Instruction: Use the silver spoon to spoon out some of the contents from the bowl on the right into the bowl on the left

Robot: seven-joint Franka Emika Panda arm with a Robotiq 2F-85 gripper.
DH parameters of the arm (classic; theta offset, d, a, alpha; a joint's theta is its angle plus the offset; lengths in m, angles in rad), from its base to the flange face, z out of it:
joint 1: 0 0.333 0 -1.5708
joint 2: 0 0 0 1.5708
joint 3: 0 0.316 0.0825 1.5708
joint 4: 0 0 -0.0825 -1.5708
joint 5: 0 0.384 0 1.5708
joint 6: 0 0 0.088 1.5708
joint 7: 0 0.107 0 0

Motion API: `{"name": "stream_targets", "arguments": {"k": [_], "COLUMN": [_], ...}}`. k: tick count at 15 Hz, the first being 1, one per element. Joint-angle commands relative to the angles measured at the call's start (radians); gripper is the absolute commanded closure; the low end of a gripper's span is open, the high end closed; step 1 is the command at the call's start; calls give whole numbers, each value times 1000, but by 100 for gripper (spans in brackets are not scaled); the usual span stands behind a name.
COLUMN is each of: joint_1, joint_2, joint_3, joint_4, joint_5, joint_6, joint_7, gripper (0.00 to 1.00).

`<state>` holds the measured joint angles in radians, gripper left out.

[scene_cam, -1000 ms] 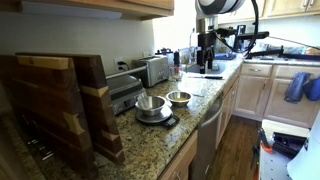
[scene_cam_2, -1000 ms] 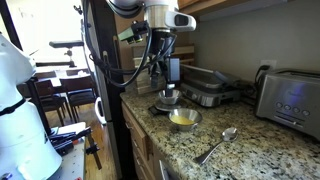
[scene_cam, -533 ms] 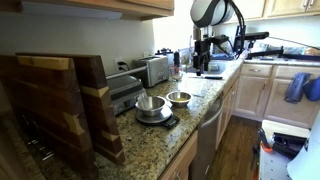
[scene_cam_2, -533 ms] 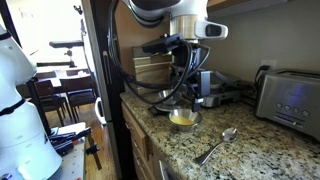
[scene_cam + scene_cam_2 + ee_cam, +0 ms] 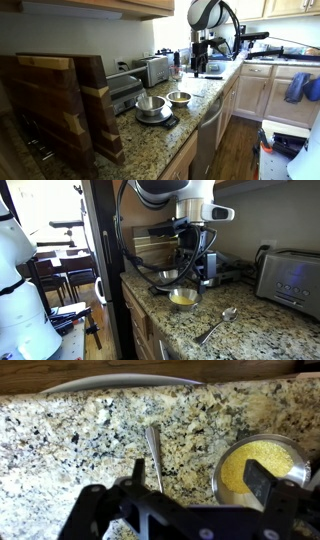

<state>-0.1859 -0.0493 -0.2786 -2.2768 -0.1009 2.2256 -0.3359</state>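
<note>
The claw (image 5: pixel 196 472) hung over the counter (image 5: pixel 60 430) with its jaws spread wide and nothing between them. In the wrist view the silver spoon (image 5: pixel 153 452) lay flat on the granite, its handle running roughly from 12 to 6 o'clock, close to the finger on the 9 o'clock side. From that view I could not tell which end was the scoop. The full bowl (image 5: pixel 217 472) sat at about 3 o'clock from the handle, and the contents (image 5: pixel 255 468) were a pale yellow heap inside it.

The step in hand looked to be the pickup of the spoon, with nothing scooped yet. To do it well, the claw would want shifting toward 9 o'clock until the handle sat midway between the jaws. The fingers should straddle the handle crosswise. The descent should end with the tips almost on the stone, since so thin a handle could slip out from under a high pinch. Gripping toward the end away from the scoop would leave the scoop free, and the finger on the 3 o'clock side should stay clear of the bowl's rim.

Counted: two metal bowls, the full one and the empty bowl (image 5: pixel 166 275) at about 11 o'clock from it in an exterior view. There was also one spoon, one heap and one toaster (image 5: pixel 290 275).
</note>
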Motion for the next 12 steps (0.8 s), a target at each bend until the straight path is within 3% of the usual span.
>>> {"name": "stream_targets", "arguments": {"k": [1, 7, 12], "joint_1": [-13, -24, -40], "joint_2": [22, 127, 217], "joint_3": [17, 22, 31], "joint_4": [9, 58, 79], "joint_5": [13, -4, 0], "joint_6": [7, 60, 190], "joint_7": [-9, -72, -69], "gripper": [0, 0, 0]}}
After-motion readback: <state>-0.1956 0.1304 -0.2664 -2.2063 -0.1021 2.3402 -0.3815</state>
